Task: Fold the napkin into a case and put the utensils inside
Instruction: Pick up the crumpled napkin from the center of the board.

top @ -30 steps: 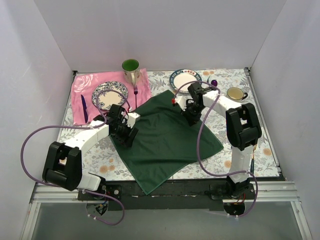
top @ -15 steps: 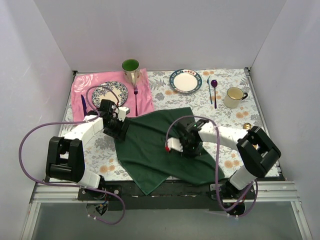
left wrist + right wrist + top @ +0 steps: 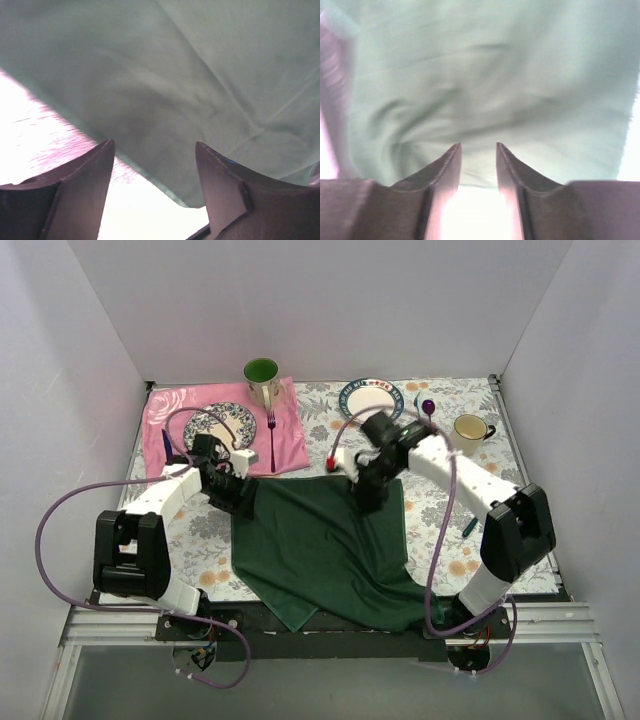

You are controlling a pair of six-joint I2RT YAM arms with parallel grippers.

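- Left gripper (image 3: 152, 145): jaws wide apart and empty, poised over the far left corner of the napkin (image 3: 320, 550).
- Right gripper (image 3: 478, 145): fingers a narrow gap apart, nothing between them, at the napkin's far edge.
- The napkin lies rumpled mid-table, its near corner hanging over the front edge.
- The pink cloth (image 3: 290, 440) lies just beyond the left corner.

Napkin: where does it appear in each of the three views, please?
Top external: napkin at the centre, reaching the near side.
Left wrist: fills the upper frame.
Right wrist: fills most of the frame.
Shared landmark: its edge, dark against lighter ground.
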